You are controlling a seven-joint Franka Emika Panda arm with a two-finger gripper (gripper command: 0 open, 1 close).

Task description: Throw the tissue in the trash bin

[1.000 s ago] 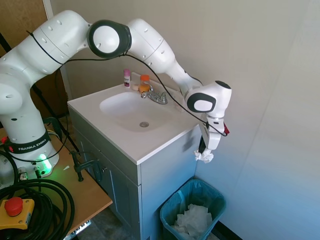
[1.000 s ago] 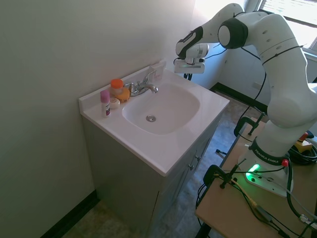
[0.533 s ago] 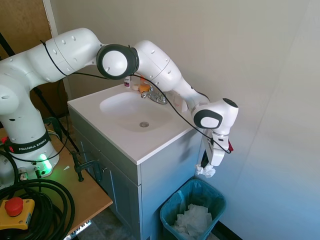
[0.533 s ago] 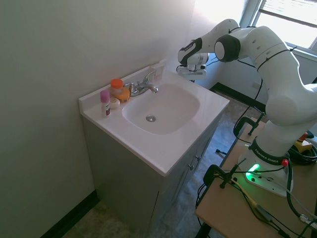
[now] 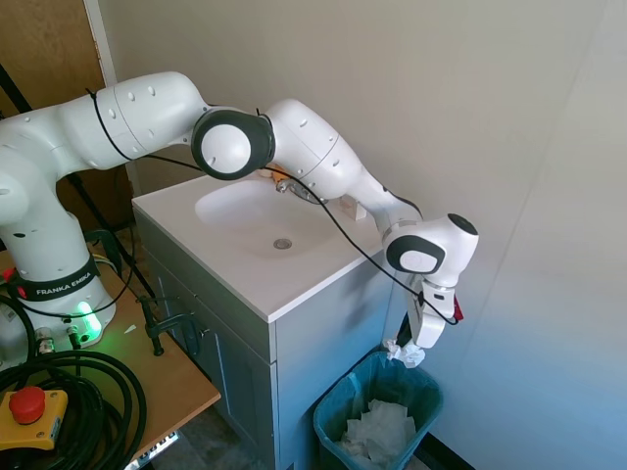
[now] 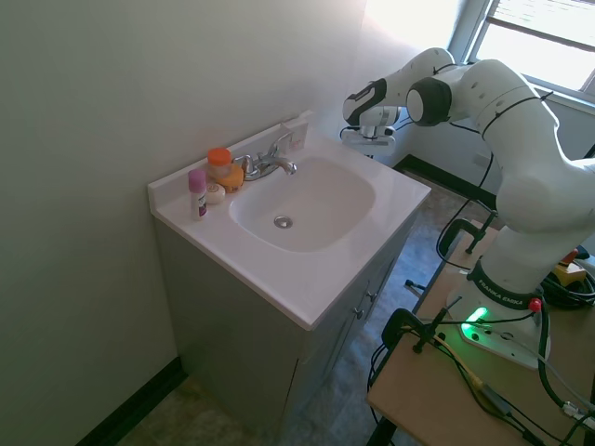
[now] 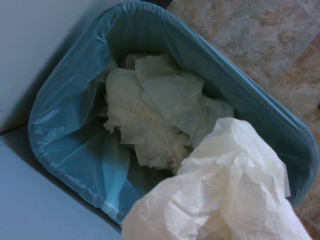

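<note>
In the first exterior view the white arm reaches from the 9 o'clock side across the vanity (image 5: 294, 323) and bends down past its 3 o'clock corner. The tool (image 5: 407, 352) points downward with its fingers pinched on the tissue (image 5: 405, 354), a small crumpled white wad that hangs in the air just above the trash bin (image 5: 333, 416). The bin, lined with a blue-teal bag, stands on the floor at 5 o'clock of the picture, just beside the vanity's side panel, and holds a mass of crumpled paper (image 5: 377, 431). The sink basin (image 5: 260, 215) lies at 11 o'clock of the tool.

In the second exterior view the arm comes in from the 3 o'clock side, and its wrist dips behind the far corner of the vanity top (image 6: 307, 279), so tool, tissue and bin are hidden here. A faucet (image 6: 270, 163) stands at the back of the basin. At its 9 o'clock sit an orange-capped bottle (image 6: 219, 160) and a pink-capped bottle (image 6: 197, 193), close together near the wall.

In the wrist view the tissue (image 7: 225, 195) fills the 5 o'clock part, close and ruffled. Below it the bin's teal liner (image 7: 75, 130) opens wide, with the crumpled paper (image 7: 155, 120) lying in its middle. Mottled brown floor (image 7: 270, 40) shows at 1 o'clock.
</note>
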